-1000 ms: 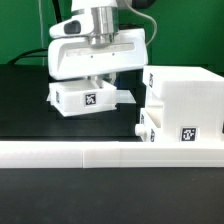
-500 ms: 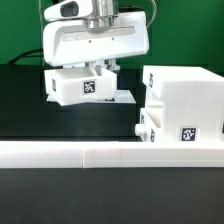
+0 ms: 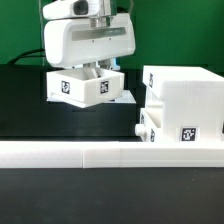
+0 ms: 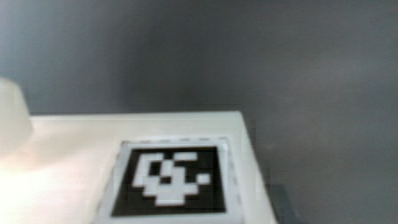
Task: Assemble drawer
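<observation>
My gripper [image 3: 96, 70] is shut on a small white box tray [image 3: 84, 88] and holds it tilted, a little above the black table. The tray has a black-and-white tag on its front. The large white cube-like casing [image 3: 186, 98] stands at the exterior view's right, apart from the tray, with a tag low on its front. A small white part with a tag [image 3: 145, 127] juts from the casing's lower left; I cannot tell what it is. In the wrist view the tray's white face and its tag [image 4: 175, 180] fill the lower part. One of my fingers shows there, blurred, at the left edge.
A long low white rail [image 3: 110, 153] runs across the front of the table, in front of the casing. The green backdrop stands behind. Black table surface [image 3: 25, 100] lies at the exterior view's left of the tray.
The gripper has risen with the tray and shifted toward the exterior view's left. The tray is higher above the table and still hangs tilted. The casing has not moved.
</observation>
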Available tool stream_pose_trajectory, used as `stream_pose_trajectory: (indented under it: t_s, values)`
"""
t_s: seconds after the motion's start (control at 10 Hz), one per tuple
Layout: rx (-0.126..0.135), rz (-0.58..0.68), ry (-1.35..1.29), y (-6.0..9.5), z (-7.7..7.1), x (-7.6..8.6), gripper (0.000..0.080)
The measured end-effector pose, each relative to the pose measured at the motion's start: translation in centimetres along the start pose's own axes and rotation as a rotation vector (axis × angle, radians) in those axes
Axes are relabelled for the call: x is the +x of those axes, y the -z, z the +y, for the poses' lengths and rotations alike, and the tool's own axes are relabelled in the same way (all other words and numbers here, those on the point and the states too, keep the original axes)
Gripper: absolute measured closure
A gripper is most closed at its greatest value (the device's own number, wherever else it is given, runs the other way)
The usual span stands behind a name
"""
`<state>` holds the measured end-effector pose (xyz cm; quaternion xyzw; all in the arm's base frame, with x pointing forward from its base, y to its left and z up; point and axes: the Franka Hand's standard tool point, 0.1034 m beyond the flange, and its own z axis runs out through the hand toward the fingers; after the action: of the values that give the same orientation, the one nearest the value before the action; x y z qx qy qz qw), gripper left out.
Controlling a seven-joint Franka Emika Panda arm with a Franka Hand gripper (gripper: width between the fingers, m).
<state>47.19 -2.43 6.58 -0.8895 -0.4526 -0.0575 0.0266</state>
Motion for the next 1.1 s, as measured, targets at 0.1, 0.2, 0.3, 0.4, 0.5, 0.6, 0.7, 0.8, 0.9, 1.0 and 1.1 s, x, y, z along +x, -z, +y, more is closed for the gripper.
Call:
stream_pose_trajectory:
  t_s: [0.1, 0.2, 0.3, 0.4, 0.5, 0.6, 0.7, 0.8, 0.9, 1.0, 1.1]
  values:
    - [0.000, -0.008, 0.141, 0.0, 0.4, 0.0, 0.0755]
    - [0.003, -0.010, 0.203, -0.2, 0.2, -0.1, 0.0755]
    - [0.004, -0.014, 0.321, -0.2, 0.3, -0.3, 0.0755]
    - [0.005, -0.017, 0.406, -0.3, 0.3, -0.4, 0.0755]
    - [0.005, -0.019, 0.457, -0.3, 0.3, -0.4, 0.0755]
    - [0.004, -0.021, 0.526, -0.4, 0.7, -0.2, 0.0755]
    - [0.006, -0.020, 0.525, -0.2, 1.4, 0.4, 0.0755]
    - [0.012, -0.020, 0.530, -0.1, 2.0, 1.1, 0.0755]
    - [0.016, -0.016, 0.534, -0.2, 2.7, 1.9, 0.0755]
    - [0.018, -0.011, 0.536, -0.4, 3.2, 2.5, 0.0755]
    - [0.023, -0.008, 0.538, -0.5, 3.5, 3.0, 0.0755]
